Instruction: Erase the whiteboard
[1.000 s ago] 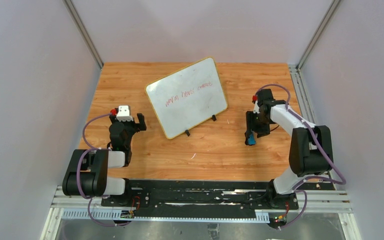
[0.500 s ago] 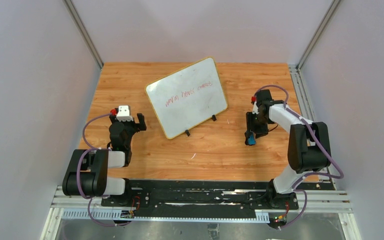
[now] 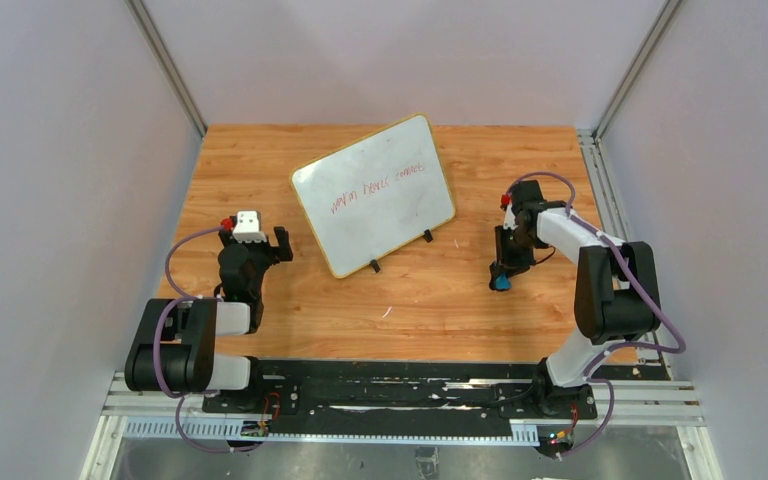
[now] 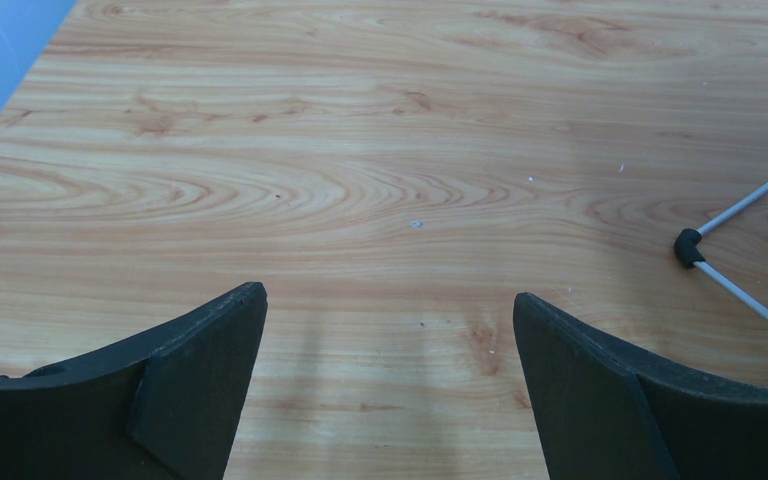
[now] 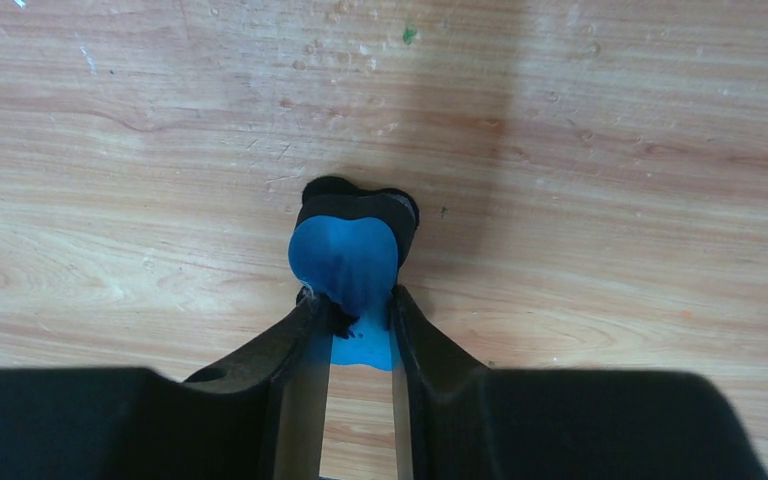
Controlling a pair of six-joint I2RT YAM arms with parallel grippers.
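Note:
The whiteboard [image 3: 373,191] with a yellow rim stands tilted at the table's centre back, with red handwriting across it and black clip feet at its near edge. My right gripper [image 3: 502,275] is right of the board, pointing down, shut on the small blue-and-black eraser [image 5: 348,258], squeezing it just above the wood; the eraser shows in the top view [image 3: 501,283] too. My left gripper [image 3: 260,240] is open and empty, left of the board. In the left wrist view its fingers [image 4: 200,360] frame bare wood.
The wooden table [image 3: 430,300] is walled by grey panels on three sides. A thin wire stand leg with a black foot [image 4: 688,247] shows at the right of the left wrist view. A black rail runs along the near edge.
My right gripper with the eraser has shifted slightly and tilted more upright over the table. The left arm and whiteboard have not moved.

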